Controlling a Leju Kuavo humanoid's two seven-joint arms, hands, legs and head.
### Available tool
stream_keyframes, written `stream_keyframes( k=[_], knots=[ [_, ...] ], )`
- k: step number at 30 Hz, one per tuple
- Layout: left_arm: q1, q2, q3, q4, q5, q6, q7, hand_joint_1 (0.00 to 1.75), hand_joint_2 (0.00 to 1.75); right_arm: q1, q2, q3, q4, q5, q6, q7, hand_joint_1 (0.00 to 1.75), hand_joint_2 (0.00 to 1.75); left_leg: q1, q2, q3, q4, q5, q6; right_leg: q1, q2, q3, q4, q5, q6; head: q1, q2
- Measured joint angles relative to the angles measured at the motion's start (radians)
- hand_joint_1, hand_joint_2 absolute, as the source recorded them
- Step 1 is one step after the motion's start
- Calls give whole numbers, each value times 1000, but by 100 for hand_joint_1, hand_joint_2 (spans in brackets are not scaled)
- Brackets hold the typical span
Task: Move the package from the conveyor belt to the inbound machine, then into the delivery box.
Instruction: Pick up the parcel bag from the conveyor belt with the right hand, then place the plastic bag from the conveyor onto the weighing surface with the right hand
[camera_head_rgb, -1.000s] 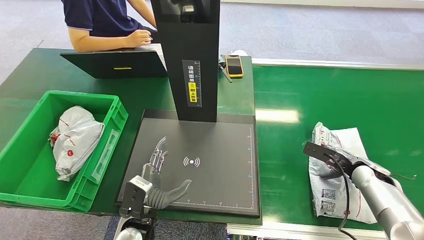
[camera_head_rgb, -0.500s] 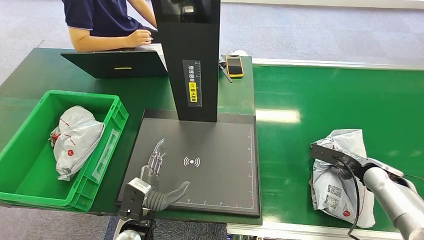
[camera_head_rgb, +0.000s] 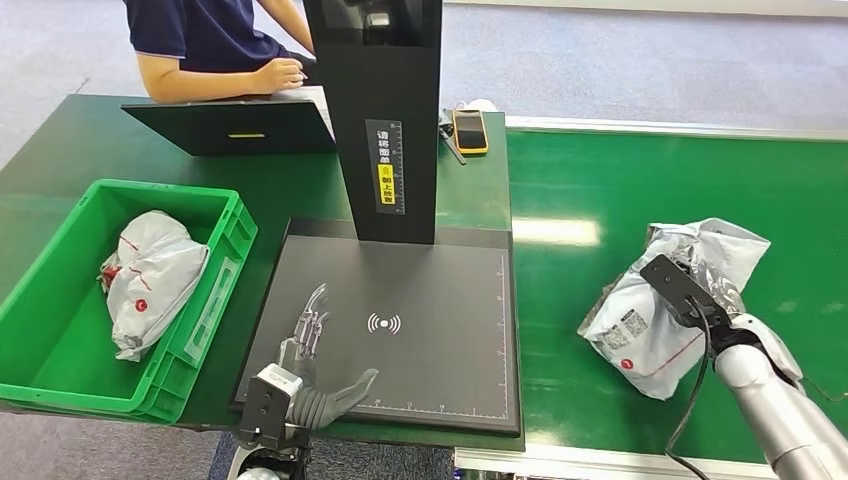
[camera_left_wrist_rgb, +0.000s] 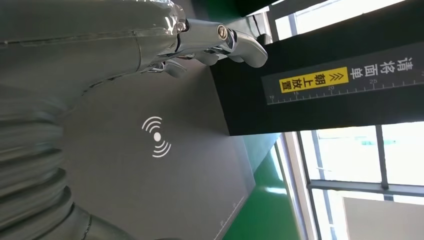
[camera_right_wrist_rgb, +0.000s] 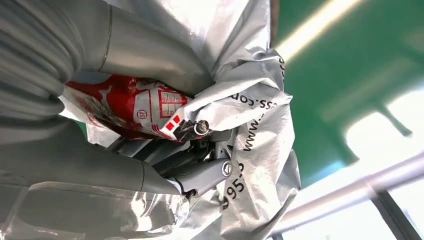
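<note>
Right hand (camera_head_rgb: 722, 312) grips the package (camera_head_rgb: 650, 318), raised over the conveyor belt (camera_head_rgb: 640, 190); left hand (camera_head_rgb: 318, 372) open above the scanner plate (camera_head_rgb: 440, 300); scanning and the green box (camera_head_rgb: 60, 300) remain

Parcel-sorting station: conveyor belt (camera_head_rgb: 680, 190), scanner (camera_head_rgb: 385, 110)

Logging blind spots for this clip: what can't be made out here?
- Right hand: head view, its fingers sit behind the grey package it grips.
- Package label text: head view, too small.
- Bagged parcel in green bin: contents hidden by wrap.
- Left hand: wrist cut off by frame edge.
</note>
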Motion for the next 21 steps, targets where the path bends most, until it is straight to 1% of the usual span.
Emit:
stream_keyframes(
  k=[2,4,7,10,12,15,18,21],
  knots=[
    [0,0,0,0,-1,7,-8,0,175,48,29,-68,-73,-19,-35,-47,175,175,0,-1,0,0,0,0,0,-1,0,0,0,0,0,0],
    [1,0,0,0,0,16,-17,0,175,98,69,-140,-151,-67,-65,-126,175,175,0,-1,-1,0,0,0,0,-1,0,0,0,0,0,0],
    [2,0,-3,0,2,29,-26,0,175,169,143,-236,-276,-178,-95,-239,175,175,0,-1,-1,-1,0,0,1,-1,-1,0,-1,-1,0,0],
    [2,0,-7,0,4,34,-31,0,175,234,217,-294,-392,-269,-103,-302,175,175,1,-1,-1,-1,0,0,1,-1,-1,0,-1,-1,0,0],
    [1,0,-8,0,2,35,-34,0,175,273,270,-311,-460,-297,-102,-325,175,175,2,-1,0,-1,0,-1,1,-1,-1,0,-1,-1,0,0],
    [-2,0,-9,-1,-3,36,-35,0,175,308,349,-312,-543,-302,-97,-335,175,175,2,0,0,-1,0,-1,1,0,-1,0,-1,-1,0,0],
    [-3,0,-7,-13,-11,49,-41,0,175,312,410,-300,-591,-302,-80,-334,175,175,2,0,0,-1,0,-1,1,0,-1,0,-1,-1,0,0],
    [0,-4,0,-41,-23,95,-70,0,175,297,458,-270,-604,-302,-48,-323,175,175,2,0,0,-1,0,-1,1,0,0,1,-1,-1,0,0]
  ],
)
